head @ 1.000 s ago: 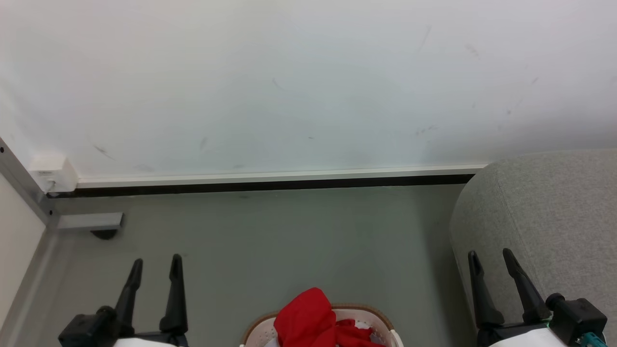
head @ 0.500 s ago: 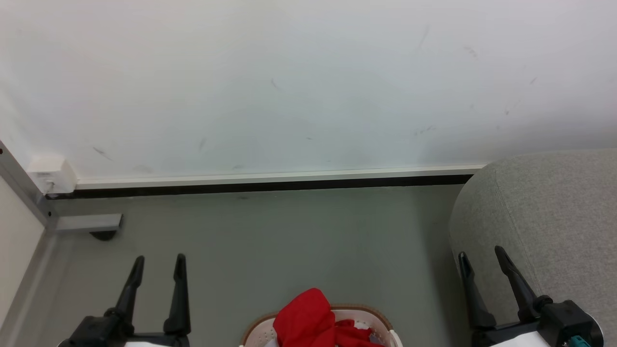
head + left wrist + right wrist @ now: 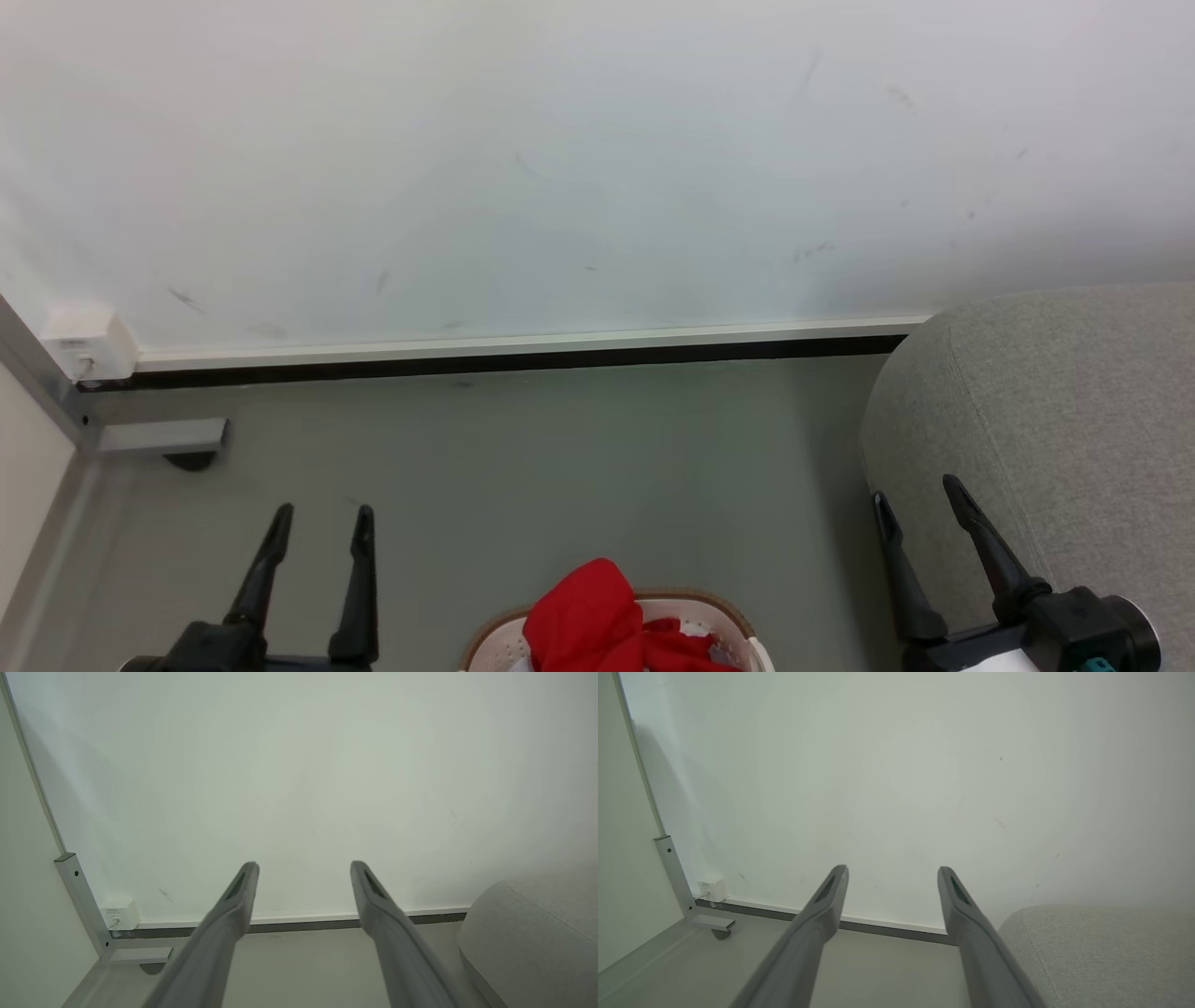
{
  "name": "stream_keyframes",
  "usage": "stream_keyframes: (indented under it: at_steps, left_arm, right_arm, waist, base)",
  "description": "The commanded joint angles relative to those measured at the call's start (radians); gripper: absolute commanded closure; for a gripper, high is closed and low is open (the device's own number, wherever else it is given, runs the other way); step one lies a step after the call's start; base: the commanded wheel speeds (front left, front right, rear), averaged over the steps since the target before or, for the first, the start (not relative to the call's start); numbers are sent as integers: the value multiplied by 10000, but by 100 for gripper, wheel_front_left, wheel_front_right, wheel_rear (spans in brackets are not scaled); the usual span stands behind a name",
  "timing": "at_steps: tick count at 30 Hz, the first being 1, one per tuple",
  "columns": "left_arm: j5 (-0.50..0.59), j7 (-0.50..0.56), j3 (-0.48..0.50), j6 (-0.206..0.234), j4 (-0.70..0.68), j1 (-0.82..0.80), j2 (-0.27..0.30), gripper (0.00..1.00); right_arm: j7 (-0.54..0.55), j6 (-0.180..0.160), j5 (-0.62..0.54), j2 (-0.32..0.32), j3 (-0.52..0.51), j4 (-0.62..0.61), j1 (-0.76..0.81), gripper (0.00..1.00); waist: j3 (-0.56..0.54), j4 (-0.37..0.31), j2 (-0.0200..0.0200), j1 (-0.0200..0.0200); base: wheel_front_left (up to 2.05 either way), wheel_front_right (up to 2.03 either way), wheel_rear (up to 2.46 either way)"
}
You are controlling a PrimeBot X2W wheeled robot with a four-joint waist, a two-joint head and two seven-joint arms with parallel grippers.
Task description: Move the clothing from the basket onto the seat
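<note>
While both stand with fingers spread wide and nothing between them, the left gripper (image 3: pixel 323 511) rises from the lower left over the floor (image 3: pixel 560 448), its two long, dark, tapered fingers pointing toward the wall (image 3: pixel 560 168). The right gripper (image 3: pixel 915 490) leans slightly leftward at the lower right, just in front of the seat (image 3: pixel 1074 420), a big block of grey woven cloth with rounded, padded edges. Between the arms, low in the head view, the clothing (image 3: pixel 583 616), soft crumpled bright red fabric, heaps up inside the basket (image 3: pixel 719 603), white holed plastic with a brown rim band.
</note>
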Motion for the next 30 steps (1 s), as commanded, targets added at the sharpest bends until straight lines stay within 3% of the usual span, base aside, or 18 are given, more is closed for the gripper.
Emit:
stream_keyframes:
  at_steps: [1, 21, 30]
  left_arm:
    - [192, -56, 41, 22, 64, 88, -10, 0]
    - [202, -82, 264, -232, 299, 36, -172, 0]
    - [-62, -82, 260, -336, 414, -130, -211, 0]
  right_arm:
    - [-57, -24, -158, -75, 12, -54, -71, 0]
    - [-97, -24, 52, -68, 74, 31, -125, 0]
    - [-97, -24, 342, -61, -312, -49, -321, 0]
  waist:
    - [1, -15, 0, 0]
    - [-3, -222, 0, 0]
    - [423, -737, 0, 0]
  base:
    - [0, 0, 0]
    - [0, 0, 0]
    - [0, 0, 0]
